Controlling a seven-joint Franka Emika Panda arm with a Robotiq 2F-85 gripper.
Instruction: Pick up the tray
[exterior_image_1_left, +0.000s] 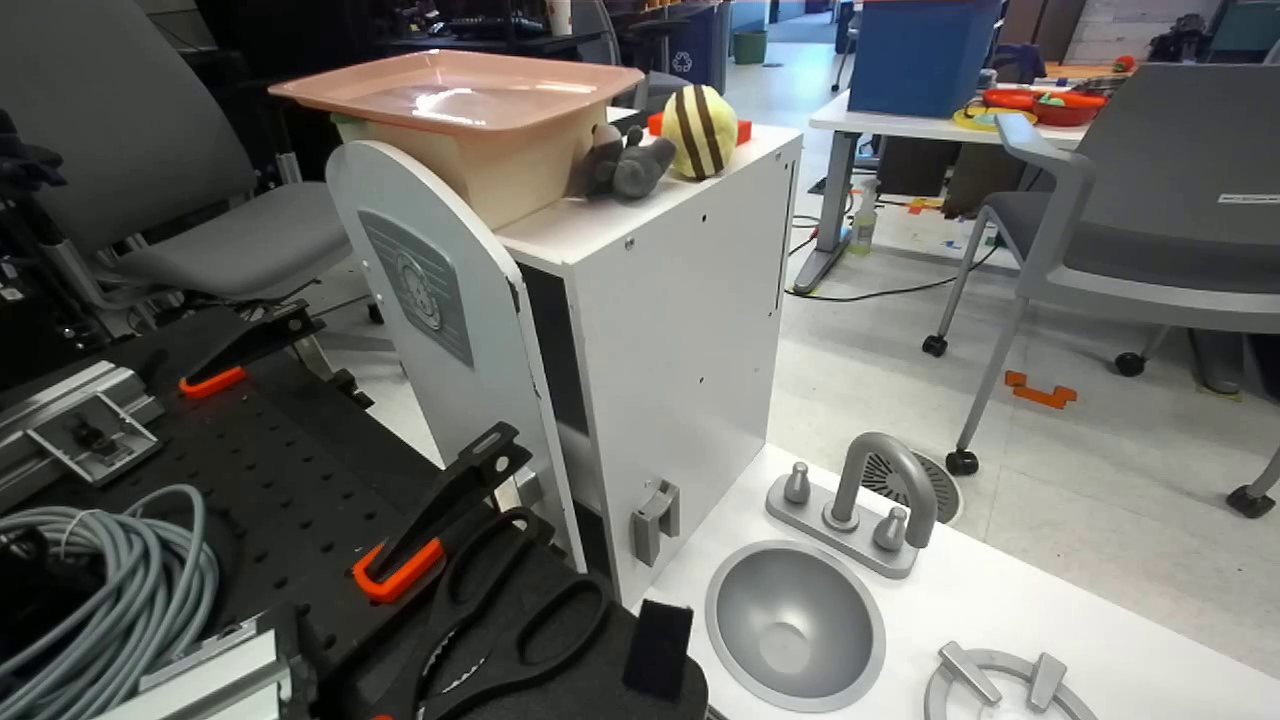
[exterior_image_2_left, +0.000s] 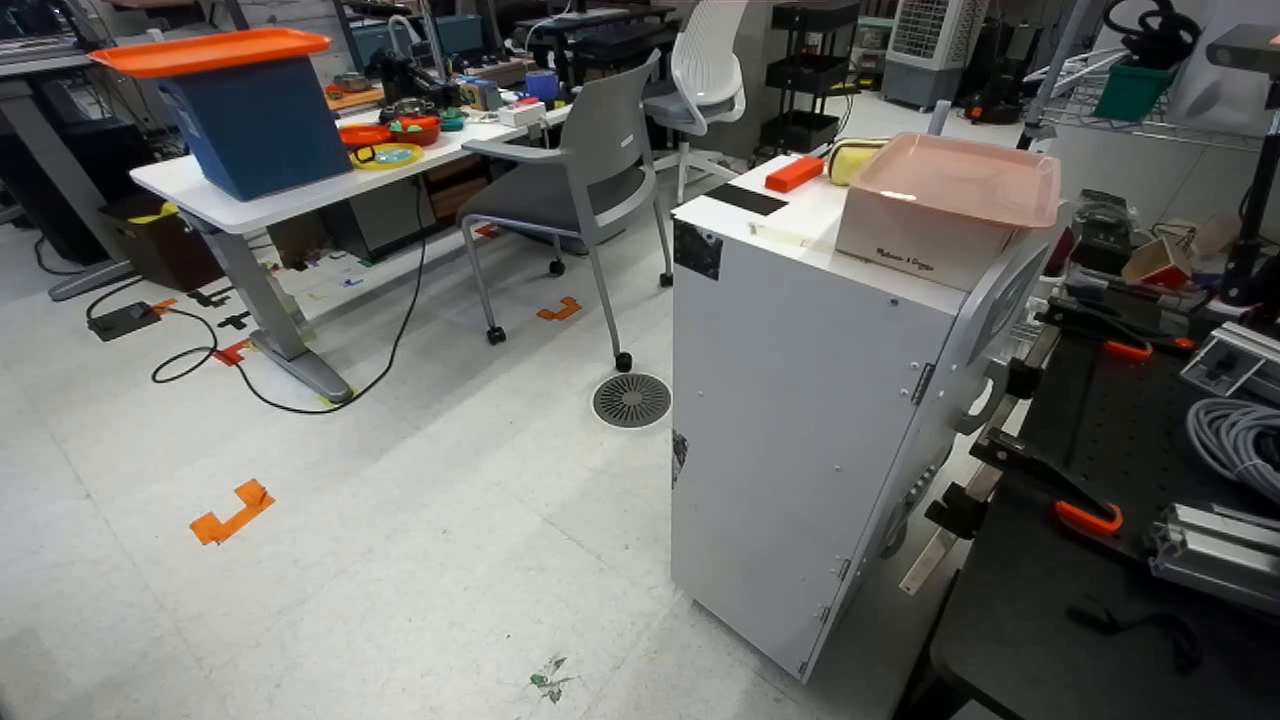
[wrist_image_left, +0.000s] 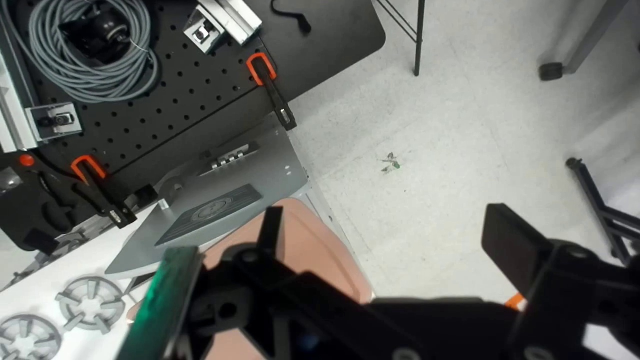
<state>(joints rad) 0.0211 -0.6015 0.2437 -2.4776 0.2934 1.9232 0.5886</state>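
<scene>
The salmon-pink tray (exterior_image_1_left: 470, 92) lies level on top of a cream bin (exterior_image_1_left: 520, 165) on the white cabinet (exterior_image_1_left: 680, 320). In another exterior view the tray (exterior_image_2_left: 960, 178) also rests on that bin. In the wrist view the tray (wrist_image_left: 320, 260) is partly hidden behind the gripper's left finger and body. My gripper (wrist_image_left: 382, 217) is open, with nothing between its fingers. Its left finger is seen over the tray and its right finger over the floor beyond the tray's edge. The height of the fingers above the tray cannot be told. The gripper is not in either exterior view.
A grey plush toy (exterior_image_1_left: 630, 165), a striped yellow toy (exterior_image_1_left: 700, 132) and a red block (exterior_image_2_left: 795, 173) sit beside the bin. The arched cabinet door (exterior_image_1_left: 450, 300) rises near the tray. A black pegboard table (exterior_image_1_left: 270, 470) with clamps stands alongside. A green strip (wrist_image_left: 165, 300) shows beside the gripper.
</scene>
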